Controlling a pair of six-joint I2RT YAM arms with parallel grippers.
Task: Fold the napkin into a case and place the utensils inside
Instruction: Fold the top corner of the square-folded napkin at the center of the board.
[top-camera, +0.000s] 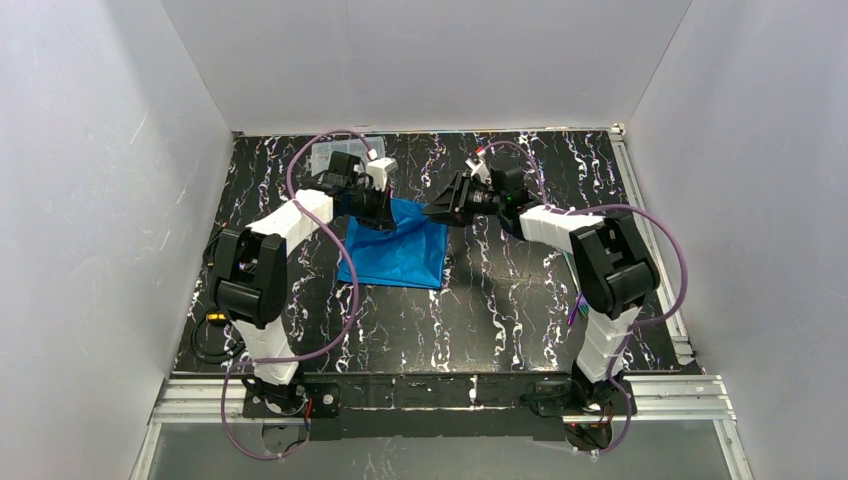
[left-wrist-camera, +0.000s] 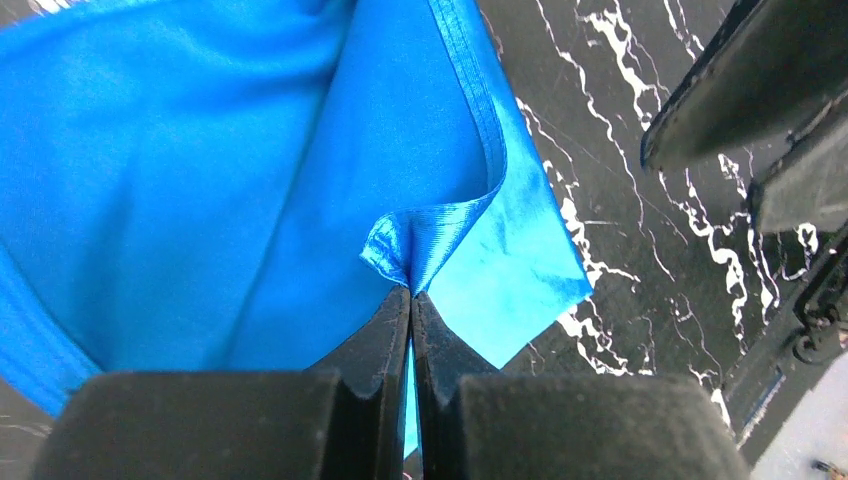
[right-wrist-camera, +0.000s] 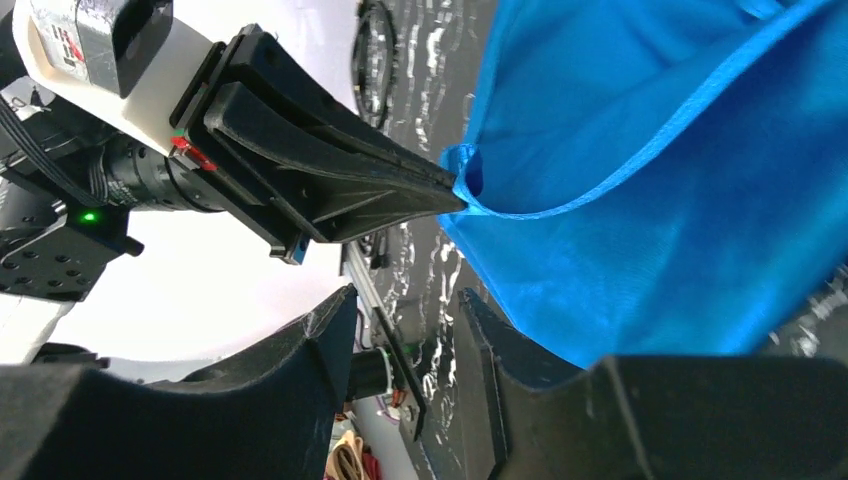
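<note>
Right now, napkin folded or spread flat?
Folded over, not flat: the left gripper pinches a hemmed upper layer of the napkin, holding it raised above a lower layer's corner.

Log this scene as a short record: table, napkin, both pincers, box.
table: black with white marbling
napkin: bright blue cloth, mostly lying on the table, far part lifted
left pincer: shut, pinching a bunched bit of the napkin's hemmed edge
right pincer: open, nothing between its jaws, close beside the left pincer
clear box: at the table's far edge, partly hidden
case: not yet formed
</note>
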